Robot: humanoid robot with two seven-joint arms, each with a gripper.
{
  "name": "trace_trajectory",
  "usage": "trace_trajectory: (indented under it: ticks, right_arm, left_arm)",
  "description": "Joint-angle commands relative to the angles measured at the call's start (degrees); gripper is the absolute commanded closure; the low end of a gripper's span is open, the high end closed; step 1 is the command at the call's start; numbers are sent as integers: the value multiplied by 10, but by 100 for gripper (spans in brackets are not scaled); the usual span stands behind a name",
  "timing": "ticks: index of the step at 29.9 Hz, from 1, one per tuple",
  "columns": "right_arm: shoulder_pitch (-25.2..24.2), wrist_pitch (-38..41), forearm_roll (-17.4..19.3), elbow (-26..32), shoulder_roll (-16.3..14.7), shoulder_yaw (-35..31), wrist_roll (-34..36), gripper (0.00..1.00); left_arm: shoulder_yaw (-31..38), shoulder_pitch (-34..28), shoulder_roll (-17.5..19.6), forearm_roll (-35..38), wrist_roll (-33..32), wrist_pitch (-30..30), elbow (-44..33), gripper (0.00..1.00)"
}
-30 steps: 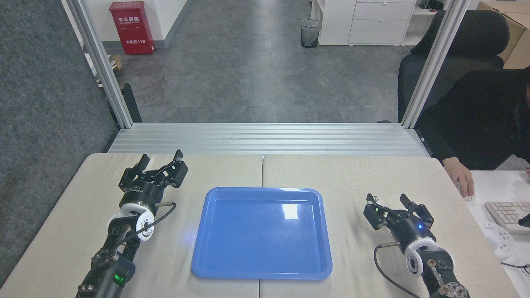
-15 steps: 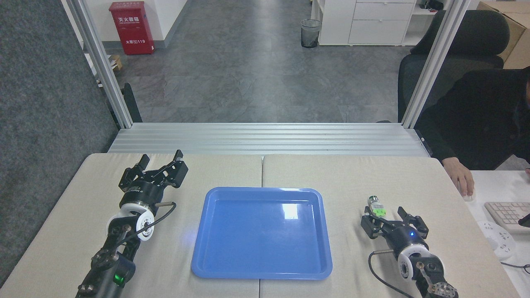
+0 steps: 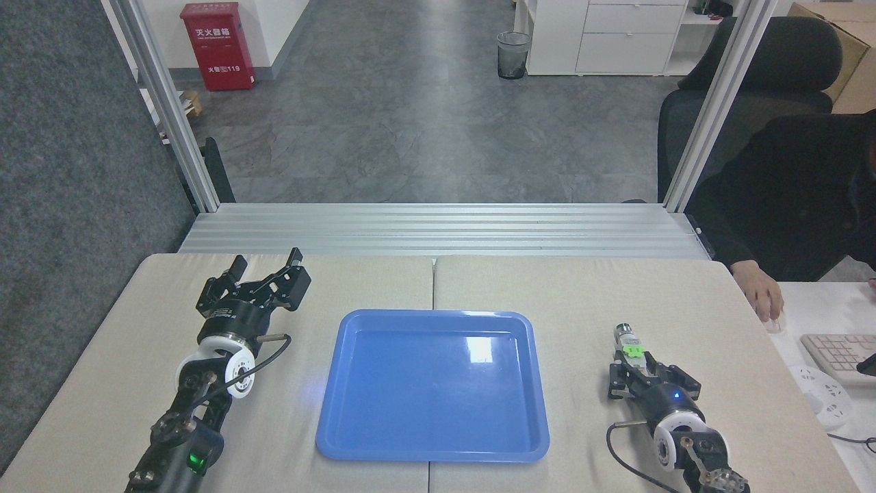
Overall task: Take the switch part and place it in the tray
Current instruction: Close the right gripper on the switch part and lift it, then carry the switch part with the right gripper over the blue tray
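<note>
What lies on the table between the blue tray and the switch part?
Nothing: the head view shows only bare beige table between the tray and the switch part.

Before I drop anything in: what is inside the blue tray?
The glossy blue rectangular plastic tray holds nothing; only light glare shows. No part of its floor is covered. The green-clipped switch part is outside, at the right claw.

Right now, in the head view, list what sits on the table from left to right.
left claw → tray → switch part, with the right claw just below it → a person's hand.

Office: swivel chair [image 3: 746,89], keyboard [image 3: 838,355], white cabinets [image 3: 616,34], waste bin [image 3: 512,55].
</note>
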State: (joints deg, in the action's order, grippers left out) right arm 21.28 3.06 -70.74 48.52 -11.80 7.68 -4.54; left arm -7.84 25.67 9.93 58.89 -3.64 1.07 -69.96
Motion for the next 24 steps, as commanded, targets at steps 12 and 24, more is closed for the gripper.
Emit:
trace_trajectory:
  ticks: [12, 24]
  right_arm:
    - [17, -48, 51, 175, 3, -11, -12, 100]
    - [-66, -53, 25, 409, 126, 171, -126, 100]
  left_arm:
    - [0, 0, 0, 0, 0, 0, 0, 0]
    - [0, 0, 0, 0, 0, 0, 0, 0]
